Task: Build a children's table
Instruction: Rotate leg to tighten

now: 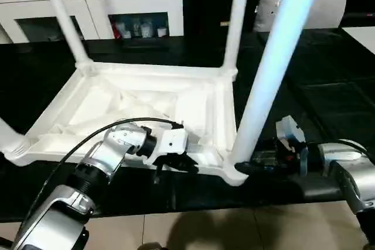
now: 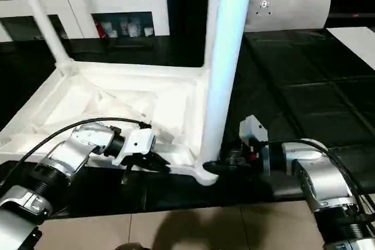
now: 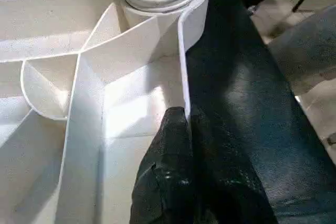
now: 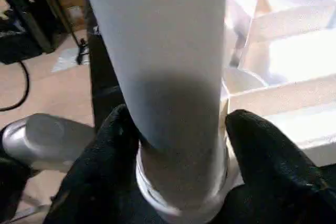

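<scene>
Right gripper [image 4: 181, 145] clasps the base of the near-right leg [image 1: 275, 68] at its corner socket, left gripper [image 3: 186, 129] pinches the near rim of the upturned, X-ribbed white children's table [image 1: 146, 106] on the black mat [image 1: 328, 86].

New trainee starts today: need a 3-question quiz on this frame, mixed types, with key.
1. True or false: the table top lies with its ribbed underside up.
2. What does the right gripper hold?
A. a cabinet door
B. the near-right leg, low by its corner socket
C. a cable
3. Fill in: the left gripper is shut on the table top's near ____.

Key: 1 true. 2 B. 3 rim; the jaws pinch its thin wall.
</scene>
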Available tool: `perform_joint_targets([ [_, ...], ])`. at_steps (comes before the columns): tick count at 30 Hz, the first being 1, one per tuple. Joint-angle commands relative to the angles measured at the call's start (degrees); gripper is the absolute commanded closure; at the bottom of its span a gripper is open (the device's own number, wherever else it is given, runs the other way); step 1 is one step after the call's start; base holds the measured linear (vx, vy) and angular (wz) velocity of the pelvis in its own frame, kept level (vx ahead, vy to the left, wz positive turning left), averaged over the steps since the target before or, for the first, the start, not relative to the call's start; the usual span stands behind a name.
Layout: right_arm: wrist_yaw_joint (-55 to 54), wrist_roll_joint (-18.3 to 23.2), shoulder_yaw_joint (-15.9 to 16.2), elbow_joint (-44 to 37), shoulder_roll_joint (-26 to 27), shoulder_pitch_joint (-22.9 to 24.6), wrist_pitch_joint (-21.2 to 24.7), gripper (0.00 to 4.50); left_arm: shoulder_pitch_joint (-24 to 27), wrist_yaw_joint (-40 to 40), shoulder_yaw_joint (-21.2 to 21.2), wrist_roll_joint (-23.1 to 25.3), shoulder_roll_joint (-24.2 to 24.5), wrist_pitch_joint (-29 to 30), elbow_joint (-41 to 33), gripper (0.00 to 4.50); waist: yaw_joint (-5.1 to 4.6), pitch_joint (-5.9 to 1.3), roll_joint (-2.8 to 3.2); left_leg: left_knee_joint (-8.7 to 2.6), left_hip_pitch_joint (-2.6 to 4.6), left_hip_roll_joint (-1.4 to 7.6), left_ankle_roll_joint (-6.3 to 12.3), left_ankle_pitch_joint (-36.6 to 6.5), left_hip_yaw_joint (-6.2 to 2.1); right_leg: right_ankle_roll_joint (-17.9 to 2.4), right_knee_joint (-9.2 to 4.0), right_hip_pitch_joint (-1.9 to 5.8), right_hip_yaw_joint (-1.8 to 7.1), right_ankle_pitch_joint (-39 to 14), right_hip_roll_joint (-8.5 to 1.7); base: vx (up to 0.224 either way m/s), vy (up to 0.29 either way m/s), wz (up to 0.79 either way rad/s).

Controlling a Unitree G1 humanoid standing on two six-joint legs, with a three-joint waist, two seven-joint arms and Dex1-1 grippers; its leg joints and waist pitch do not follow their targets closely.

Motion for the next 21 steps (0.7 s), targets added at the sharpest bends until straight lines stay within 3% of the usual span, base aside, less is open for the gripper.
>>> perform_joint_targets([
  [1,1.4,0.8,1.0,1.5,0.2,-1.2,0.0,1.95,-0.4,-2.4,-2.2,0.8,-0.2,-1.4,-1.8,4.5,-0.1,-3.77,-1.37,-3.44,0.25,3.39,7.0,-5.7,-1.08,-3.9,-4.75,3.39,3.21,-22.1,-5.48,0.0,0.0,0.0],
  [8,2.8,0.5,1.5,5.5,1.6,-2.1,-1.5,2.38,-0.5,-2.6,-2.3,0.7,-0.4,-1.8,-1.1,4.5,-0.2,-3.77,-1.46,-3.45,0.32,3.4,6.67,-6.0,-1.1,-3.6,-4.83,3.38,3.15,-22.7,-5.43,0.0,0.0,0.0],
  [14,3.9,1.4,1.0,7.7,2.9,-1.7,-2.7,2.46,0.8,-2.8,-1.0,-1.7,-1.0,1.3,-2.9,4.5,-0.38,-3.79,-1.41,-3.46,0.33,3.35,6.48,-6.2,-1.07,-3.6,-4.9,3.46,3.1,-23.2,-5.41,0.0,0.0,0.0],
  [21,-5.6,-0.5,-1.0,8.0,5.8,-1.3,-3.4,2.49,1.7,2.4,0.6,-2.3,-3.4,5.8,-4.7,4.5,-0.73,-3.6,-1.37,-3.53,0.51,3.31,5.92,-6.8,-1.1,-3.9,-5.11,3.21,2.98,-24.2,-5.3,0.0,0.0,0.0],
])
